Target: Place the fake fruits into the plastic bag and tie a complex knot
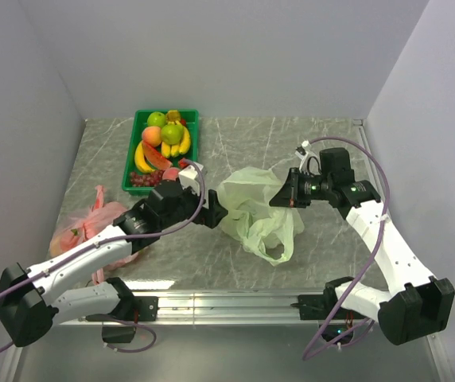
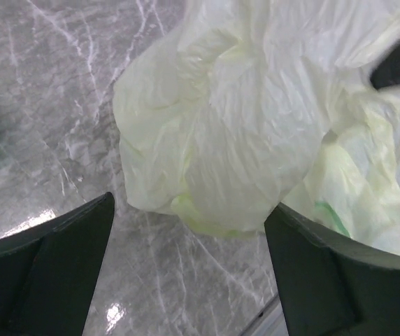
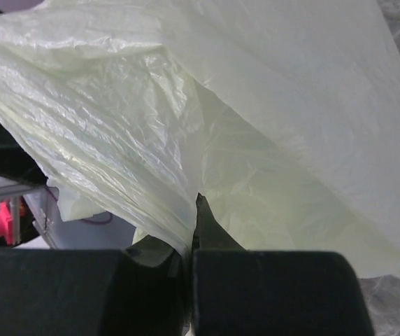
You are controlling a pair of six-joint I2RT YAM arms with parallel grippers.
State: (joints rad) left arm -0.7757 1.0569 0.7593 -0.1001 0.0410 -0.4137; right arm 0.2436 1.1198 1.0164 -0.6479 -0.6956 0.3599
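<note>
Left tool, seen from above, sits at the left edge of the pale green plastic bag, which lies crumpled mid-counter. The right tool meets the bag's right edge. The fake fruits fill a green crate at the far left, apart from the bag.

Left wrist view: the dark fingers are spread wide, with the bag's rounded fold between them, ungripped.

Right wrist view: the fingers are pressed together, pinching a fold of bag film.

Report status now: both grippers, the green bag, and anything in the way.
Left gripper open, at green bag edge. Right gripper shut on green bag. Fruits in basket, none bagged. Pink bag beside left arm.
</note>
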